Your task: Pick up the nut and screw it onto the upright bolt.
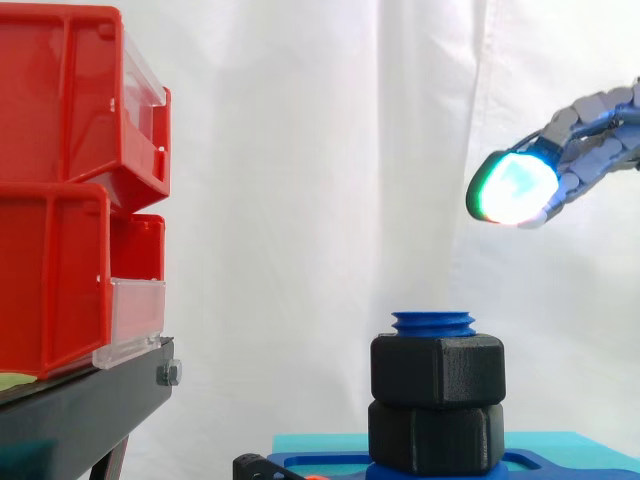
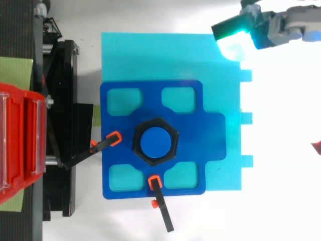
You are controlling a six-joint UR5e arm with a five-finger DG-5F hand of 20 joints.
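A black hexagonal plastic nut (image 1: 437, 370) sits threaded on the upright blue plastic bolt (image 1: 433, 322), a few turns of blue thread standing clear above it. It rests directly on a second black nut of the same shape (image 1: 435, 437) lower on the bolt. The side view makes this stacking plain. From above the two read as one black hexagon around the bolt's round blue top, and that view adds the dark blue fixture plate (image 2: 195, 165) with its rectangular cut-outs, lying on a pale cyan sheet (image 2: 150, 55), with two black clamps with orange tips (image 2: 93, 150) reaching onto the plate's left and lower edges. The hand (image 1: 590, 140) hangs well above and to the right of the bolt, its fingers straight and holding nothing, one pad (image 1: 513, 188) glowing green-cyan. Red plastic bins (image 1: 60, 180) stand on a black stand (image 1: 80, 410) at the left.
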